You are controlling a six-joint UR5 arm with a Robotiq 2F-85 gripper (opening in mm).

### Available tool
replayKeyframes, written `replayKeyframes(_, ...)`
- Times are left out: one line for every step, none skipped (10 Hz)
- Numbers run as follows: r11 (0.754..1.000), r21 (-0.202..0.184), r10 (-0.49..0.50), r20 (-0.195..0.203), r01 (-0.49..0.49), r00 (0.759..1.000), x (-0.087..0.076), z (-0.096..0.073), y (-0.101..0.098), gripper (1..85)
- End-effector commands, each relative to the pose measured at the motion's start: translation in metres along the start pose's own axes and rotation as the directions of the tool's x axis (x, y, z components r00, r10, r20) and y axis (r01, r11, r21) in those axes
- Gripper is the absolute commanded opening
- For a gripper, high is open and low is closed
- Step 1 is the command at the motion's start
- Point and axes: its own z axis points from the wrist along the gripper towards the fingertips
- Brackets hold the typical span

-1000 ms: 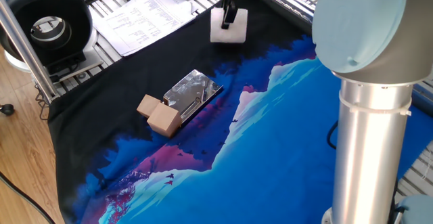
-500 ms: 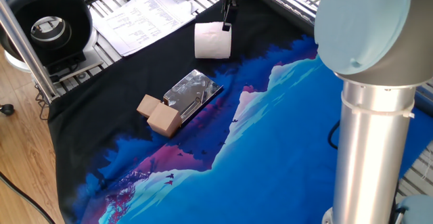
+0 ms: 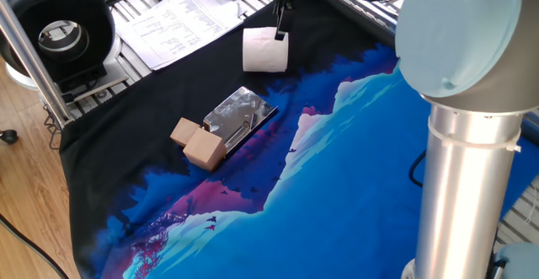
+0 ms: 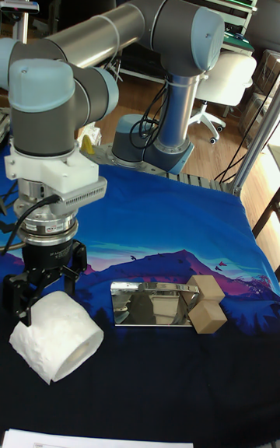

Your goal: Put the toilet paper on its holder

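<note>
The toilet paper [image 3: 265, 50] is a white roll at the back of the cloth, seen larger in the tall fixed view [image 4: 56, 341]. My gripper [image 3: 280, 33] comes down on its top right edge and is open at the roll, the fingers [image 4: 19, 298] by its upper side. The holder [image 3: 242, 115] lies flat in front of and left of the roll, a shiny metal plate with two tan wooden cubes [image 3: 199, 143] at its near-left end. In the tall fixed view the holder [image 4: 152, 304] lies to the right of the roll, apart from it.
A black round spool [image 3: 57, 28] stands at the back left beside printed paper sheets [image 3: 178, 18]. The arm's large grey column [image 3: 467, 152] fills the right foreground. The dark cloth's left edge [image 3: 80, 186] drops off toward the wooden floor.
The toilet paper moved to the left and nearer the holder between the first two frames. Over the last half second the gripper has opened and risen a little.
</note>
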Motion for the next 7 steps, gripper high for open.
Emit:
replayKeyframes(0.998,-0.017,0.053,0.034,-0.052,0.998,-0.01,0.009,0.004,85.0)
replayKeyframes(0.997,-0.038,0.064,0.044,-0.062,0.997,-0.013,0.012,0.009,85.0)
replayKeyframes(0.995,-0.063,0.082,0.049,-0.079,0.995,-0.016,0.017,0.016,85.0)
replayKeyframes(0.996,-0.051,0.081,0.048,-0.079,0.996,-0.016,0.023,0.015,85.0)
replayKeyframes(0.996,-0.041,0.079,0.044,-0.078,0.996,-0.015,0.028,0.014,85.0)
replayKeyframes(0.997,-0.026,0.076,0.033,-0.076,0.997,-0.013,0.031,0.012,85.0)
replayKeyframes(0.997,-0.014,0.081,-0.001,-0.081,0.997,-0.004,0.032,0.011,85.0)
